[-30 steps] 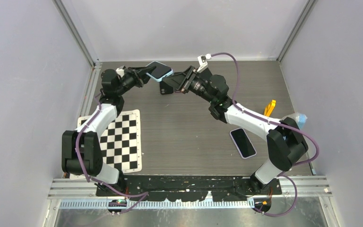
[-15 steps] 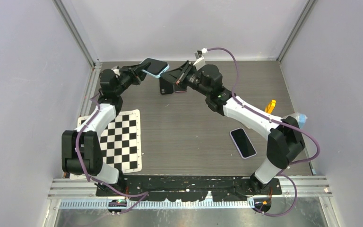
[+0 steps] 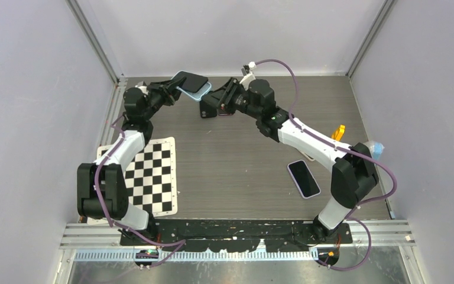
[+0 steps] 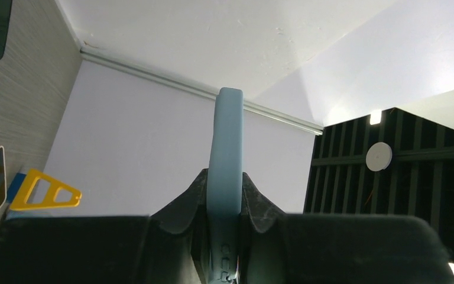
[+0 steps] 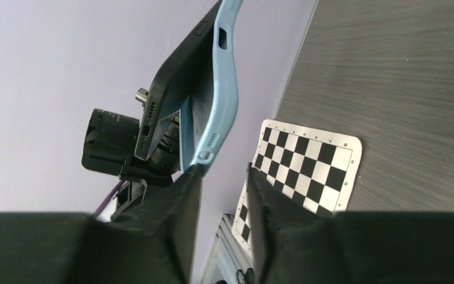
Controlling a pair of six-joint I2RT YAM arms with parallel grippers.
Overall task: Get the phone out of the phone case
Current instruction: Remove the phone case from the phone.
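My left gripper [image 3: 177,89] is shut on the light blue phone case [image 3: 197,94] and holds it in the air near the back wall. In the left wrist view the case [image 4: 224,136] stands edge-on between the fingers. The dark phone [image 5: 168,89] sits partly peeled out of the case [image 5: 220,89], with a gap at its lower end. My right gripper [image 5: 224,171] is open just below that end. The case's bottom corner touches its left fingertip [image 5: 194,174], and nothing lies between the jaws. From above, the right gripper [image 3: 207,104] sits just right of the phone [image 3: 190,81].
A second phone [image 3: 303,178] lies face up on the table on the right. A yellow piece [image 3: 337,133] and a pale blue item [image 3: 376,148] rest near the right wall. A checkerboard sheet [image 3: 151,174] lies at the left. Walls enclose the table closely.
The left gripper has carried the cased phone slightly left and toward the back wall. The right gripper sank a little and stays close to the phone's lower end.
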